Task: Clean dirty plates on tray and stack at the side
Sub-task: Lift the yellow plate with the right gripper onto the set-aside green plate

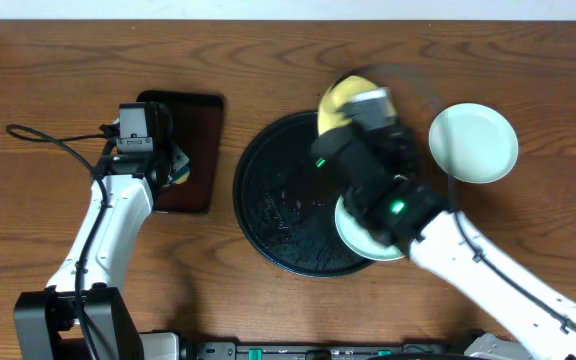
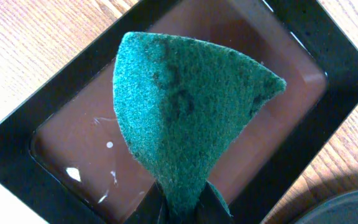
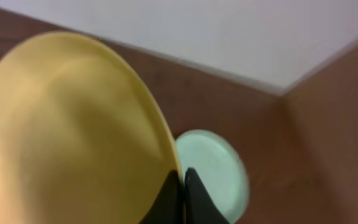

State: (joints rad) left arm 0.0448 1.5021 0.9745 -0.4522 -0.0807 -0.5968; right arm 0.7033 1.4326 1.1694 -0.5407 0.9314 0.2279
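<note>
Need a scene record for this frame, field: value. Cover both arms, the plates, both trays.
left arm: jaws shut on green scouring pad, held over brown rectangular tray
right arm: jaws shut on yellow plate at its rim
yellow plate: lifted, over black tray far edge, blurred
mint plate A: on black tray, partly under right arm
mint plate B: on table, right of black tray
smears: cannot tell

A pale yellow plate (image 3: 73, 137) and a mint-white plate (image 1: 473, 143) are standing out against the brown wood-grain bench (image 1: 48, 70); the green scouring pad (image 2: 185, 118) is showing dark blotches; the round tray (image 1: 268, 200) is gleaming glossy black.
</note>
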